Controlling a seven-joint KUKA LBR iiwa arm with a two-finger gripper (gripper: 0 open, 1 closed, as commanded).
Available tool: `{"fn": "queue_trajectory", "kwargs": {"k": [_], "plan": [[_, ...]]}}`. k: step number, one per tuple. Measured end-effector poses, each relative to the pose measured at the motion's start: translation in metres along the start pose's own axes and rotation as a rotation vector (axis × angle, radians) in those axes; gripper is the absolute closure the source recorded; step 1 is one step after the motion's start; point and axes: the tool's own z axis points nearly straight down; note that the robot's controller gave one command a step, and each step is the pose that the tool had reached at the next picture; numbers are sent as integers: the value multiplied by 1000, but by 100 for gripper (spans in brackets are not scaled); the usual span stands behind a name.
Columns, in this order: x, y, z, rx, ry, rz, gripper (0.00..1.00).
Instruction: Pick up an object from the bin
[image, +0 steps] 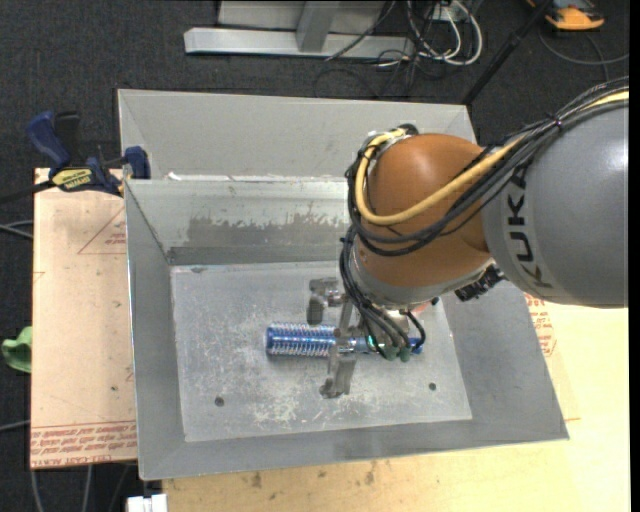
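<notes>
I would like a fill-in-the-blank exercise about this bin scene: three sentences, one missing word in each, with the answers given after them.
1. The ribbed cylinder lying on the floor of the bin is ____ in colour.
2. The gripper stands over the end of the cylinder nearer the view's ____ side, with one finger on each side of it.
3. The gripper's fingers are ____, not closed on the cylinder.

Missing words: blue; right; open.
</notes>
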Motion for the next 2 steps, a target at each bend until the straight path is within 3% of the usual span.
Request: {"fn": "queue_trajectory", "kwargs": {"k": [1,2], "plan": [[-55,-26,168,-1,-14,-136,0],[-53,-26,167,-1,-7,-136,100]]}}
